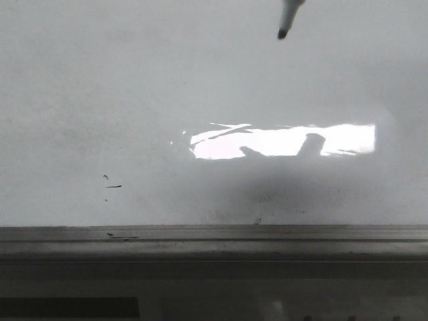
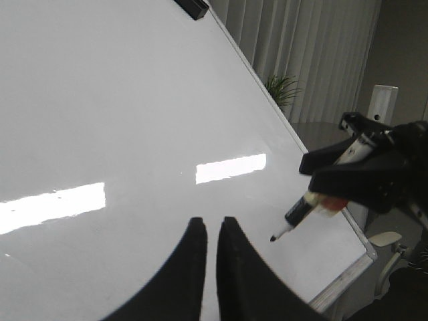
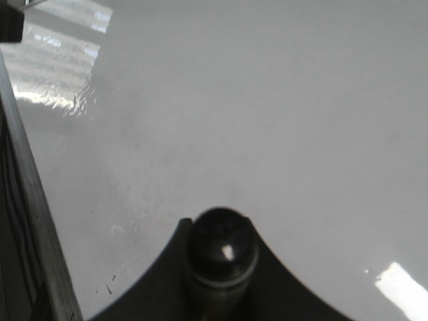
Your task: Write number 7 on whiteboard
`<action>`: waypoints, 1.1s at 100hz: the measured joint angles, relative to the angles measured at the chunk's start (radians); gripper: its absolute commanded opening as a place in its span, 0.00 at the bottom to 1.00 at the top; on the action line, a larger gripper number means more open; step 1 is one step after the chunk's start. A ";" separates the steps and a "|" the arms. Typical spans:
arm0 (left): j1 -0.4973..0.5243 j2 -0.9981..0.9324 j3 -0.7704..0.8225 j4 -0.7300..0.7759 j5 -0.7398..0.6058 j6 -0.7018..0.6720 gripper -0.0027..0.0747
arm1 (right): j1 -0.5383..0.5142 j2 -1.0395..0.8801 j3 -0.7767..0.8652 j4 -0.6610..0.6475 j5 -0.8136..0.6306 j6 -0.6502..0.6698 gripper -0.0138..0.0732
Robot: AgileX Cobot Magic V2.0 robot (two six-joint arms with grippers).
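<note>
Whiteboard [image 1: 134, 87] fills nearly everything I can see from the front, glossy and bare of any number 7 as yet; only a few tiny stray dashes [image 1: 112, 185] sit low at about 8 o'clock, just above the grey ledge [image 1: 214, 234], with a bright patch of glare [image 1: 281, 140] near the middle. A marker [image 1: 287, 17] pokes in at roughly 1 o'clock, its dark tip close to the surface, though I cannot tell whether it touches. Seen from the left wrist camera, the right gripper [image 2: 321, 167] has its fingers clenched around the marker's barrel, tip angled down toward the board. The left gripper [image 2: 212, 231] hangs idle, its two fingers drawn nearly together with a thin gap and nothing between them. My reading is that the writing has not begun and the first stroke is about to start. To do it well, the tip should land gently and squarely, run a short level top bar, turn the corner without lifting, then draw one steady stem toward 6 o'clock, stopping short of the grey ledge.
</note>
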 measured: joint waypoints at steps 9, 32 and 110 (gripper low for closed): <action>0.000 -0.002 0.002 -0.002 -0.002 -0.002 0.01 | 0.001 0.050 0.000 -0.030 -0.002 -0.003 0.11; 0.000 -0.002 0.002 -0.006 -0.002 -0.002 0.01 | 0.002 0.111 -0.075 -0.149 -0.076 0.143 0.08; 0.000 -0.002 0.004 -0.006 -0.002 -0.002 0.01 | 0.012 0.099 -0.095 -0.221 0.202 0.223 0.08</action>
